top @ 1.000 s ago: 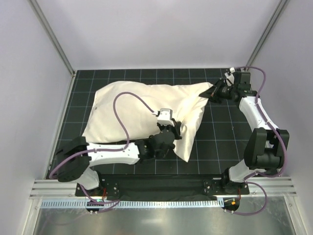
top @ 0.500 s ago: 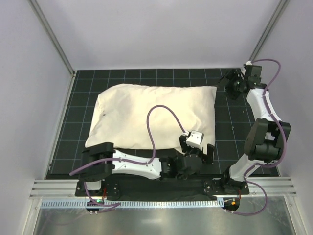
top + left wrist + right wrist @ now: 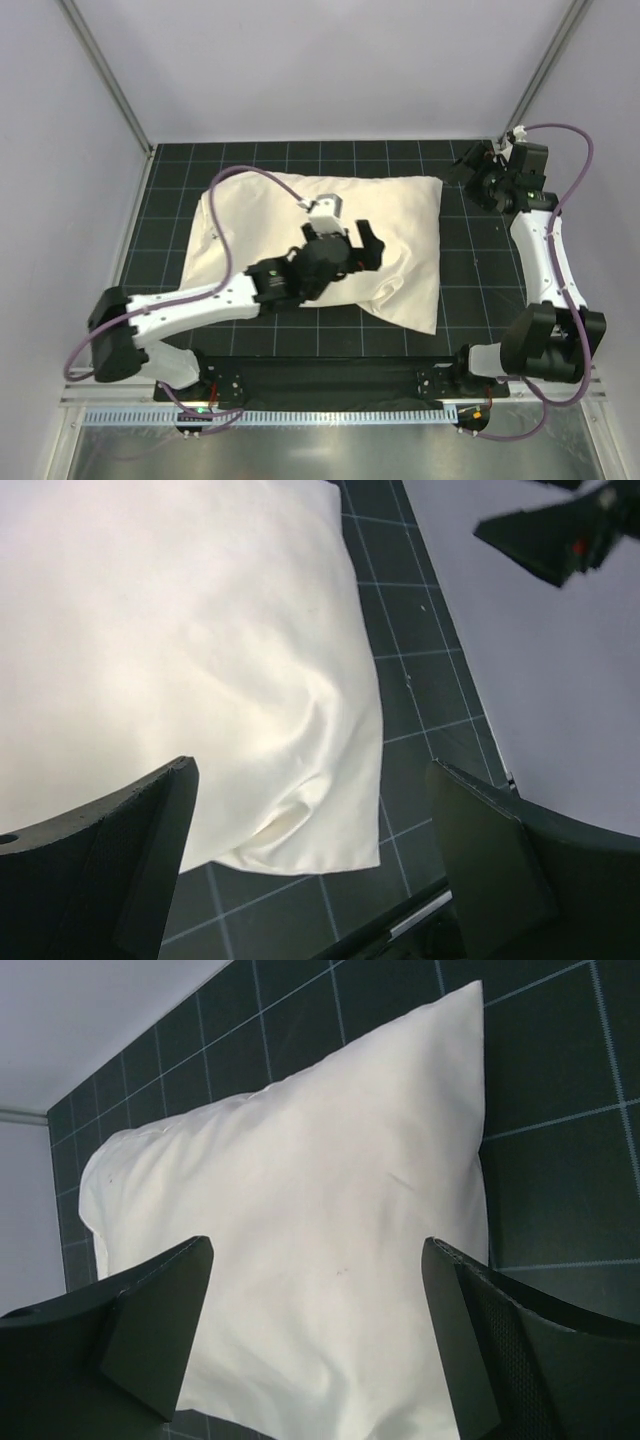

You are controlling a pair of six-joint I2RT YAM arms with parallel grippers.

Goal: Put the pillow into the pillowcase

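Cream pillowcase [image 3: 250, 235] puffed full in the middle of the mat [image 3: 470, 270], loose and creased at near right corner. No telling pillow from cloth. Left gripper [image 3: 312, 768] above it, jaws apart, empty; right gripper [image 3: 318, 1245] at far right, jaws apart too.
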